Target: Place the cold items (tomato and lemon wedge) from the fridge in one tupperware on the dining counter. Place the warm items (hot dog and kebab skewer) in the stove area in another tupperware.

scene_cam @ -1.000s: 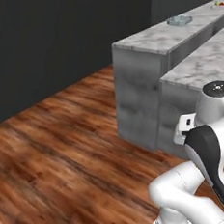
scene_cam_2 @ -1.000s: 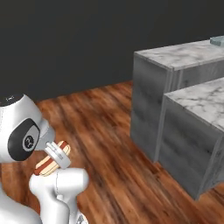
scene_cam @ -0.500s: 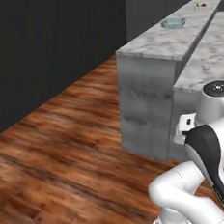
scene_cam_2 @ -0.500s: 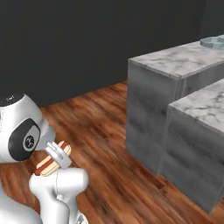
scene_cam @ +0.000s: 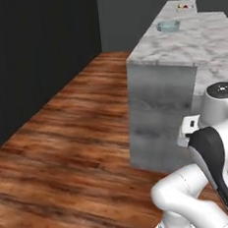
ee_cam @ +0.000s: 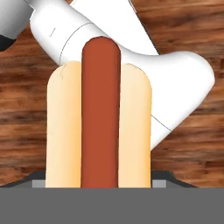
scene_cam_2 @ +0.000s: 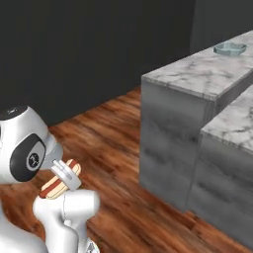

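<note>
Hot dog (ee_cam: 99, 118) clamped lengthwise between hand (scene_cam_2: 66, 176) fingers.

Glossy veined marble tops the dining counter (scene_cam: 188, 44); its base is matt grey stone. The floor (scene_cam: 74, 139) is polished brown wood. The hot dog (ee_cam: 99, 127) looks smooth.

Pincer (scene_cam_2: 63, 177) apparently clamped, arm folded low
</note>
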Tool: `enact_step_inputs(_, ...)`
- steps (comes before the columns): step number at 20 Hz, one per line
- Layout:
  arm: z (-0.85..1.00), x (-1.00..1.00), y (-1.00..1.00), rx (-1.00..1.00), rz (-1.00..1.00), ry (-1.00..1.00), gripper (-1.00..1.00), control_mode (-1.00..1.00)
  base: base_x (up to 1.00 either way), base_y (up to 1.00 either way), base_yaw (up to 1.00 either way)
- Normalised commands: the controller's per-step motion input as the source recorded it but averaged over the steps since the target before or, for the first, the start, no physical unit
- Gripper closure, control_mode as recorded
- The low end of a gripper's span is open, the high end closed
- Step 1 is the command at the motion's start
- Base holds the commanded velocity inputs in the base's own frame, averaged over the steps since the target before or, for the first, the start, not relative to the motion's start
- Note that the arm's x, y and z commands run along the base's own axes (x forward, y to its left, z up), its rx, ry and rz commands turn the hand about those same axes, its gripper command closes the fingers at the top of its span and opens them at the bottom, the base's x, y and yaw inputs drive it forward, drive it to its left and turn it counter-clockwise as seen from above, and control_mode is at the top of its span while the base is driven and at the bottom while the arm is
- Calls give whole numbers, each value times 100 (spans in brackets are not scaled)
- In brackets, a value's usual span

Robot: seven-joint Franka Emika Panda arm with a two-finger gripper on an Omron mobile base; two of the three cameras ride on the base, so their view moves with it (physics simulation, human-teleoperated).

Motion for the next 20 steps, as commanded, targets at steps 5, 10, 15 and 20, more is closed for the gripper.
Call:
enact_step_inputs(5,0,0,0,0,0,0,100,100,100,77,-68)
enact_step_inputs(10,0,0,0,0,0,0,100,100,98,86,-67)
enact_step_inputs(15,0,0,0,0,0,0,100,100,85,100,-42)
enact_step_inputs(20,0,0,0,0,0,0,100,100,74,100,-38)
